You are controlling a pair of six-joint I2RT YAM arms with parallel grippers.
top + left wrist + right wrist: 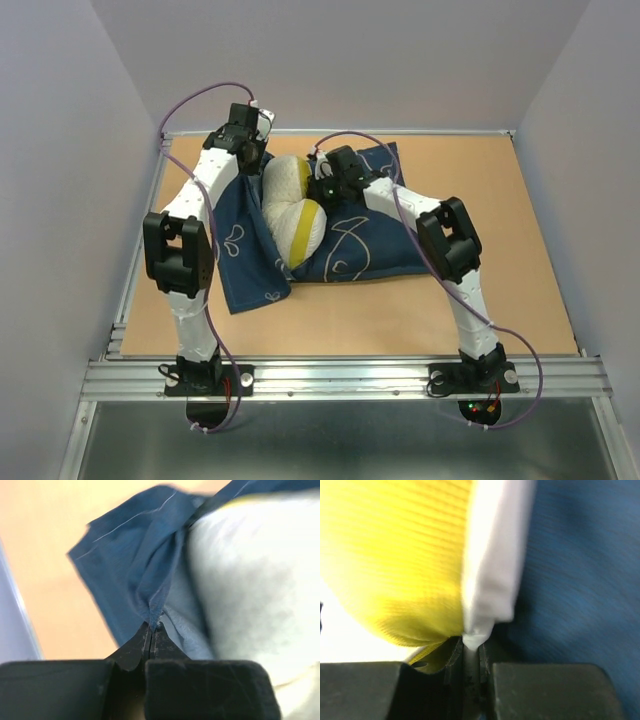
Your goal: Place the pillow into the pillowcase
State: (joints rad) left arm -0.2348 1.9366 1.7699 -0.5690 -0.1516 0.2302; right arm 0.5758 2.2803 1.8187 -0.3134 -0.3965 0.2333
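Left wrist — left gripper [151, 636] pinches pillowcase [132, 560] fold, pillow [250, 585] just beside.

a: how's the light in the top view?
b: soft, even, from above; hardly any shadow on the table [520, 250], all sharp
a: and the wrist views?
b: close and blurry. the pillow [250, 580] glares white on the left wrist, its yellow band [395, 555] blows out on the right, and the pillowcase [580, 580] is smeared out of focus
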